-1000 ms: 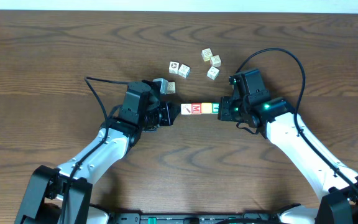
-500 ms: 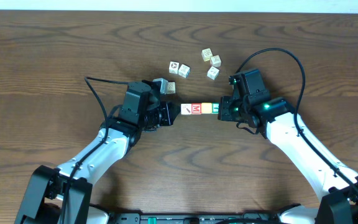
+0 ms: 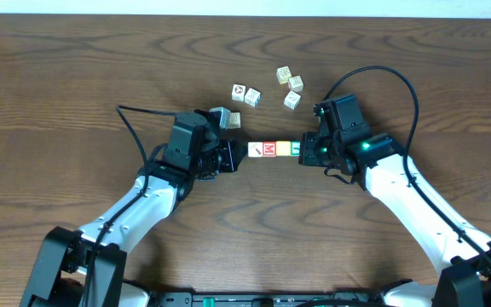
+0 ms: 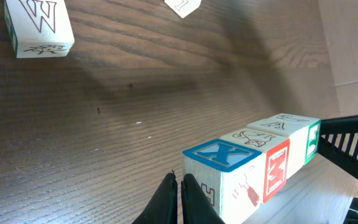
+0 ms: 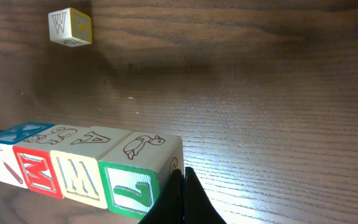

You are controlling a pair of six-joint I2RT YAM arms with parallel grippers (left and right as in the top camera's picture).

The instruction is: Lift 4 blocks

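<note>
While both arms bear in on the row from its ends, I note what is on the table [image 3: 75, 77].

Task item: the blocks [image 3: 275, 149], a straight line at mid-table, face to face between the two arms. From my left: pale block [image 4: 219, 168] with a blue X on top, red block [image 4: 277, 165], yellow block [image 5: 76, 177], green block [image 5: 129, 190]. The row is clear of the wood.

Left end effector [image 4: 179, 182]: fingers together, gripping nothing, tips against the end face of the pale block. Right end effector [image 5: 183, 177]: fingers likewise together, tips at the end of the green block. My reading is that the row is held by end pressure alone.

Risks, as I judge them:
- If either arm eases off, the inner joints open and the red and yellow blocks drop.
- Uneven rise between the arms would hinge the line in the middle.
- The tips are narrow, so an off-centre push could twist an end block out of line.
- A loose W cube [image 4: 39, 28] lies near the left wrist and a swing could knock it.

Count: four blocks in the row; six loose pale cubes by my count, five in a far cluster [image 3: 284, 75] plus the W cube; two arms.
</note>
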